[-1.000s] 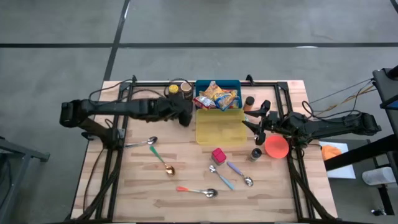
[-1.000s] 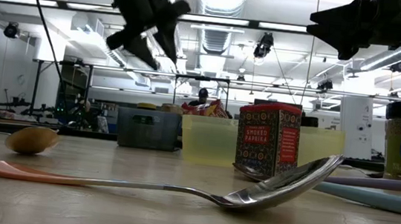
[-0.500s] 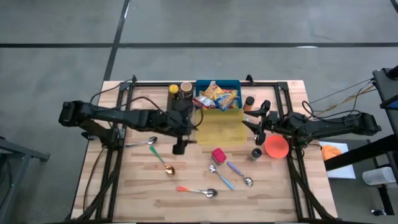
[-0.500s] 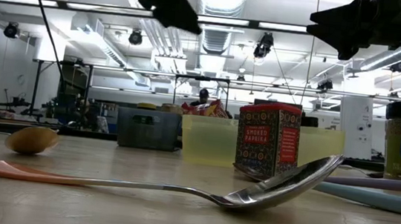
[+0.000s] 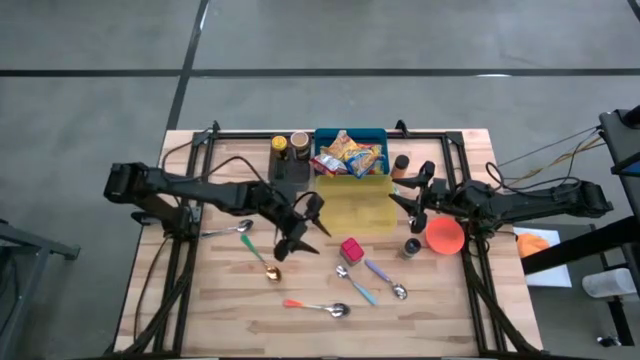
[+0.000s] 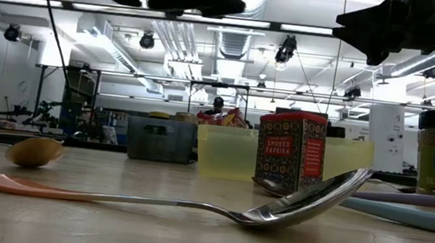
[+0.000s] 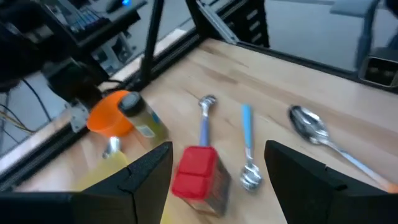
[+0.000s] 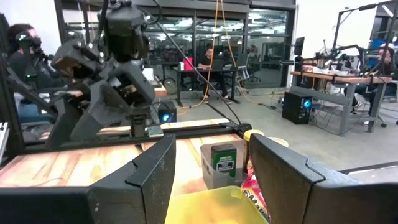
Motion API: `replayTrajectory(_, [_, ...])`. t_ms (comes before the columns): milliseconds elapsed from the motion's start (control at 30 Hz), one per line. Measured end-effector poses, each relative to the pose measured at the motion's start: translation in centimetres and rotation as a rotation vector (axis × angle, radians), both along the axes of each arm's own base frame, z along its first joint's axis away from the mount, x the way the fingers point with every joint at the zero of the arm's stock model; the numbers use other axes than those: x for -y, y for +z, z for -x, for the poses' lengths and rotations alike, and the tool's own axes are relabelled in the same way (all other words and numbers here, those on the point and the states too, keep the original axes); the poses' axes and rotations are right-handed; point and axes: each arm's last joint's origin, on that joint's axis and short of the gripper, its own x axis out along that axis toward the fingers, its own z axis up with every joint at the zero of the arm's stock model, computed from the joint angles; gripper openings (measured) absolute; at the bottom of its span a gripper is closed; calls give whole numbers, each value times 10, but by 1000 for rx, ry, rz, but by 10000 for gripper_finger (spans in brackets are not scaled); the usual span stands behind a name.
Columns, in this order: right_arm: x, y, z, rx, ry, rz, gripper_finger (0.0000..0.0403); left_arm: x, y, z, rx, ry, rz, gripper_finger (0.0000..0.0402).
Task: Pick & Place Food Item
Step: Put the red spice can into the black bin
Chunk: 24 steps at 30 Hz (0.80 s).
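A red paprika tin stands upright on the wooden table, right of centre; it also shows in the low view and the left wrist view. Snack packets fill a blue bin at the far edge. My left gripper hangs open above the table just left of the tin, with nothing between its fingers. My right gripper waits open by the right side of the yellow container, also empty.
Several spoons lie on the near half of the table. Spice jars stand at the far edge and near the right arm. An orange cup sits at the right. Black rails frame the table.
My left gripper has come away from the jars at the far edge toward the near edge and the red tin, staying at about the same height. Its wrist has rolled, so its fingers now stand one behind the other across the table. It has stayed open.
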Motion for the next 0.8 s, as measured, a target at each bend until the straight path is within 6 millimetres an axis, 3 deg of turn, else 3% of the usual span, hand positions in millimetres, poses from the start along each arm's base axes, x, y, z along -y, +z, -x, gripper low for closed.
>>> replayTrajectory(200, [0, -3, -2, -24, 0, 0, 203, -6, -3, -26, -12, 67, -29, 272])
replayTrajectory(467, [0, -7, -4, -61, 0, 1, 203, -13, -12, -59, -74, 40, -26, 347])
replayTrajectory(667, [0, -9, -6, -77, 0, 1, 203, -13, -14, -74, -121, -17, -12, 394])
replayTrajectory(800, [0, -12, -7, -99, 0, 1, 203, -13, -22, -79, -152, -21, -13, 398])
